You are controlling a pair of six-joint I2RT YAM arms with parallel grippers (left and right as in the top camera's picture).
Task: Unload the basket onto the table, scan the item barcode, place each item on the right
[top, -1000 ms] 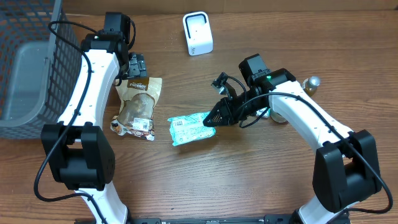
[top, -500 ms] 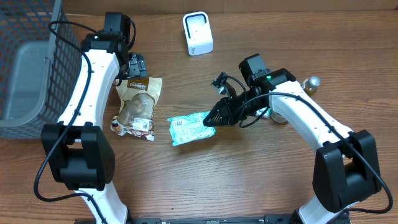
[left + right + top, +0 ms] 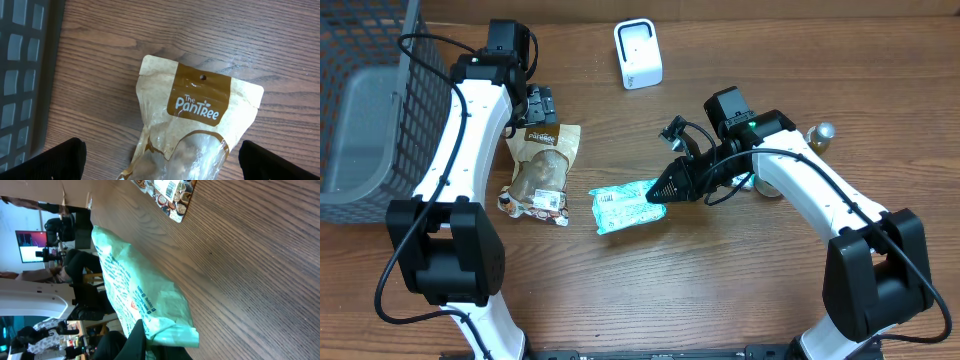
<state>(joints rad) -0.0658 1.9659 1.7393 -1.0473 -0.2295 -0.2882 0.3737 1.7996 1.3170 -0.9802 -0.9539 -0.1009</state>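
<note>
A mint-green packet (image 3: 623, 207) is held up above the middle of the table, printed side up. My right gripper (image 3: 661, 189) is shut on its right end. In the right wrist view the packet (image 3: 134, 291) runs away from the dark fingers (image 3: 135, 340) that pinch its crumpled edge. A brown PanTree pouch (image 3: 542, 165) lies flat to the left. My left gripper (image 3: 540, 106) hovers over the pouch's top end, open. In the left wrist view its black fingertips (image 3: 56, 162) stand wide on both sides of the pouch (image 3: 200, 120), not touching it. A white scanner (image 3: 638, 53) stands at the back.
A dark wire basket (image 3: 380, 70) holding a grey bin fills the left edge. A small bottle with a silver cap (image 3: 819, 134) stands behind the right arm. The pouch's lower end with a printed code (image 3: 172, 190) shows in the right wrist view.
</note>
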